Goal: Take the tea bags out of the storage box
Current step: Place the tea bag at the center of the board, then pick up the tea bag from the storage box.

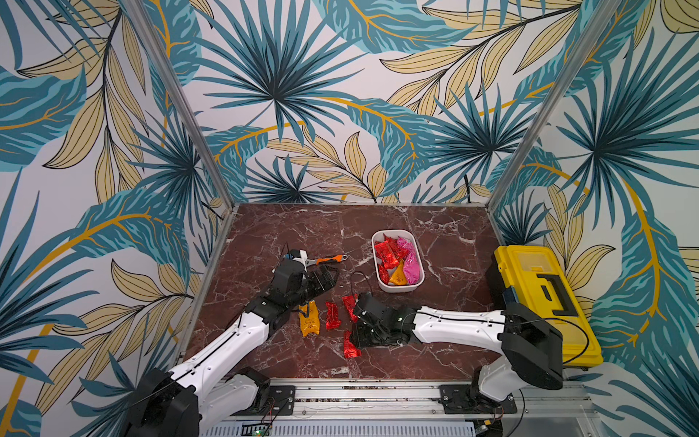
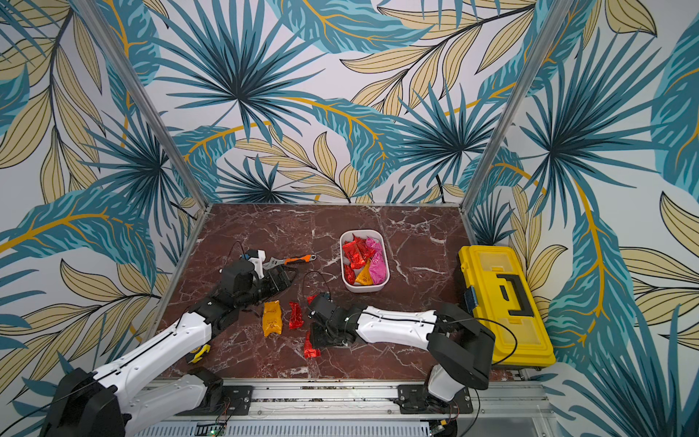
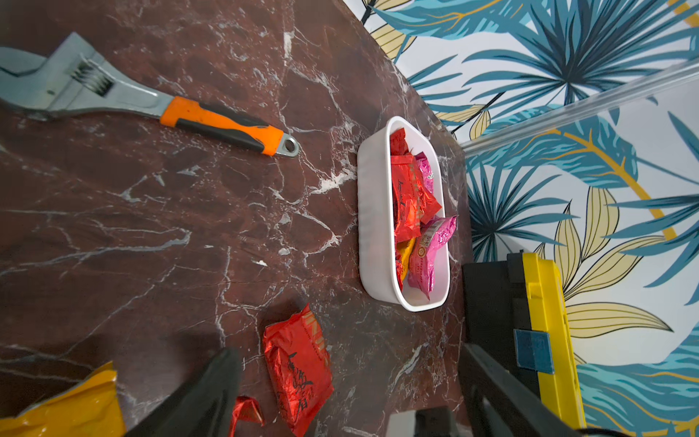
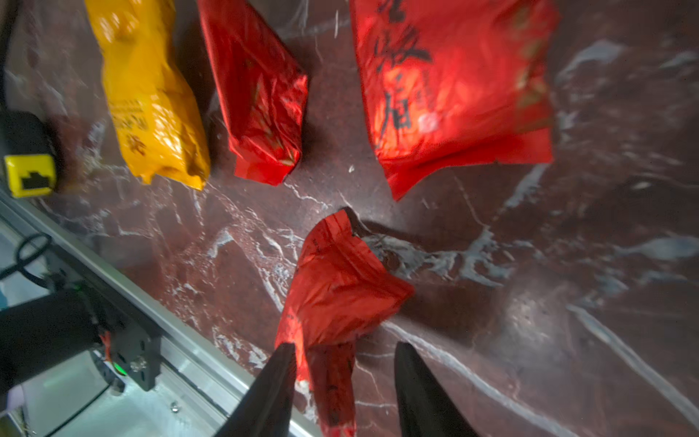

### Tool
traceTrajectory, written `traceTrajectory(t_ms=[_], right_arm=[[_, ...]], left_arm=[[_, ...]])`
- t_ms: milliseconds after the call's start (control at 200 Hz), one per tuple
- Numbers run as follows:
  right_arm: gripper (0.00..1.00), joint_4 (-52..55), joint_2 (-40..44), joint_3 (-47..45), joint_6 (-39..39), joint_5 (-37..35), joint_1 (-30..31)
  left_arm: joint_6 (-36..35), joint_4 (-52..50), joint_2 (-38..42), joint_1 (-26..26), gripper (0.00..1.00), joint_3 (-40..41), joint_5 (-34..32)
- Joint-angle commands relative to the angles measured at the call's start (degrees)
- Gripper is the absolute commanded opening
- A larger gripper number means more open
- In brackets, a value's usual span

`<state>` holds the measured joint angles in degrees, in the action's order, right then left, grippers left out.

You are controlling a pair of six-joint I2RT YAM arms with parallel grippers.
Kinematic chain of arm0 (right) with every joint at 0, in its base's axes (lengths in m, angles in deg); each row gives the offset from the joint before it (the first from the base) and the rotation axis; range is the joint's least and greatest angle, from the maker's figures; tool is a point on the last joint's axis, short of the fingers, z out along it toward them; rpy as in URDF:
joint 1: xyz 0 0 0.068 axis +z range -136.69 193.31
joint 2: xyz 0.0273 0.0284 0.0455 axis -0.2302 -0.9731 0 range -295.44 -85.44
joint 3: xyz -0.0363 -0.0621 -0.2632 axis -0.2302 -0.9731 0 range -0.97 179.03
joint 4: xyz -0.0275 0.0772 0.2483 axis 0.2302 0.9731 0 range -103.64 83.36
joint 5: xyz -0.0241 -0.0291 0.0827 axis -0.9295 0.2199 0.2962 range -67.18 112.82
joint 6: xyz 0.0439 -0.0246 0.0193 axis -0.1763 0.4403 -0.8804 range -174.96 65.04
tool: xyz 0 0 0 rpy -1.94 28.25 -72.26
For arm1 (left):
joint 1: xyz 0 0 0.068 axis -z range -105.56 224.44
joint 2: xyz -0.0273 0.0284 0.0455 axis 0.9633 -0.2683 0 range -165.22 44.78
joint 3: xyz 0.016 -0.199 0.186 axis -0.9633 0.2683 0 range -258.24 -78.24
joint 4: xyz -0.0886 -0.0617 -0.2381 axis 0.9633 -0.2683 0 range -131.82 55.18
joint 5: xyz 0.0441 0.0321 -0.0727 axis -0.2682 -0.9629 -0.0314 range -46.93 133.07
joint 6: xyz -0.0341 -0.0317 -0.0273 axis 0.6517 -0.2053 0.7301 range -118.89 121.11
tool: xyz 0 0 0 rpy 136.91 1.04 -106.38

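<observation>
Storage box [image 1: 400,288] centre-right of frame, tea bags [image 1: 389,255] inside (4 more lie lower centre on table [image 1: 302,234]). Right gripper [image 4: 345,346] jaws parted astride a red sachet [image 4: 340,287]; left gripper [image 1: 327,274] jaws wide, empty

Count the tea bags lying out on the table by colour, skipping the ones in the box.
Red bags: 3
Yellow bag: 1
Total: 4
</observation>
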<state>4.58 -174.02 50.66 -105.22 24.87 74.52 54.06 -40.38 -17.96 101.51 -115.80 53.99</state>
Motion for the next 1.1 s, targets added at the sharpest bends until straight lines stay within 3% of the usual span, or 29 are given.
traceTrajectory(t_ms=[0,160,290,365,551,786,941,1096], right_arm=[[0.56,4.3,7.4,-0.8,0.7,-6.7,-0.8],[0.58,13.3,17.8,-1.0,1.3,-14.6,-7.1],[0.58,18.0,26.1,-2.9,0.4,-16.0,-18.1],[0.58,20.3,30.8,-3.9,0.5,-17.0,-21.1],[0.58,28.0,38.4,-4.2,0.1,-23.2,-21.5],[0.58,31.7,44.9,-6.0,-1.3,-26.0,-21.5],[0.58,33.0,46.6,-5.9,-1.2,-26.7,-21.5],[0.59,33.4,47.4,-6.1,-1.8,-26.8,-21.5]], left_arm=[[-5.6,-4.1,-2.4,3.5,0.95,-6.7,-0.3],[-5.7,-1.4,-9.0,8.6,0.94,-11.1,-0.4],[-7.8,-1.2,-15.9,12.9,0.91,-17.1,-1.2],[-10.5,-2.7,-19.7,15.2,0.90,-21.6,-1.9],[-16.6,-8.3,-29.6,18.5,0.90,-32.9,-3.4],[-16.5,-9.0,-42.2,18.6,0.82,-44.0,0.4],[-15.7,-9.1,-50.0,18.6,0.70,-51.4,4.8],[-14.3,-8.8,-56.1,18.6,0.65,-54.8,4.8]])
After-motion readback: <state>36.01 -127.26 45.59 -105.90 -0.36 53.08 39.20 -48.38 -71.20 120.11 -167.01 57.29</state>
